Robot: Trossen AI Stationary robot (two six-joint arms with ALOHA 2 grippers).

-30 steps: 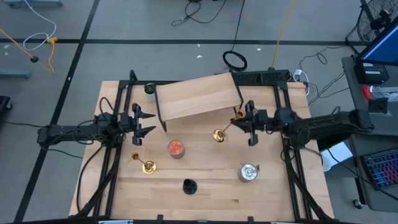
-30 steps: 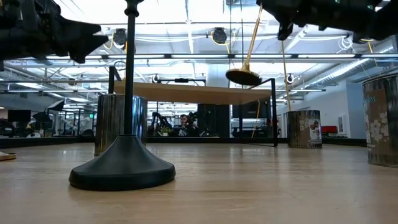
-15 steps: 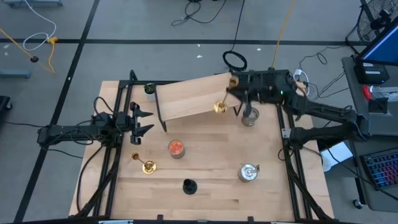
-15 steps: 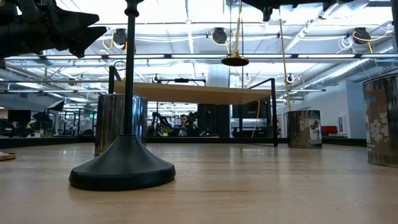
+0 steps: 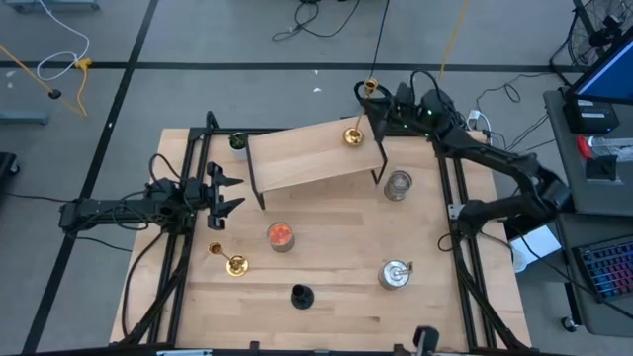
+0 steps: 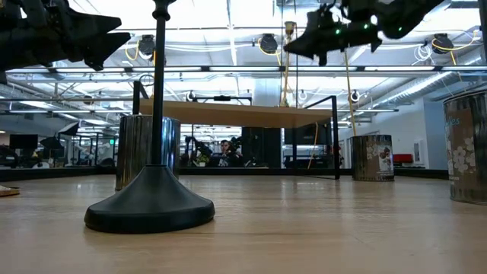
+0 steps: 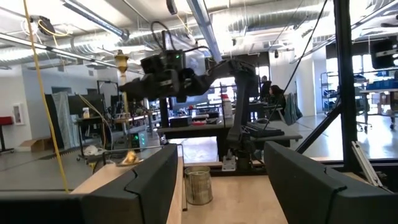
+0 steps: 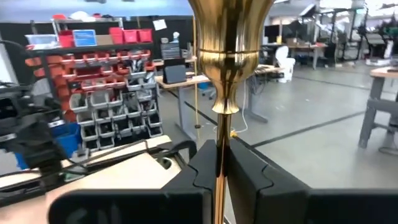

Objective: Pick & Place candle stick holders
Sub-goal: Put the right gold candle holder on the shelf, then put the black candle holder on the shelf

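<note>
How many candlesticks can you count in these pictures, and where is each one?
3. One gold candlestick stands on the raised wooden shelf, gripped by the right claw. Another gold candlestick lies on the table near the left arm. The black candlestick stands by the table's near edge.

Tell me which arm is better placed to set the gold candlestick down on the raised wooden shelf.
Right. Its pincer is shut on the slim gold-brass candlestick, whose round base is over the raised wooden shelf. The left pincer waits open, beside the shelf's other end.
</note>
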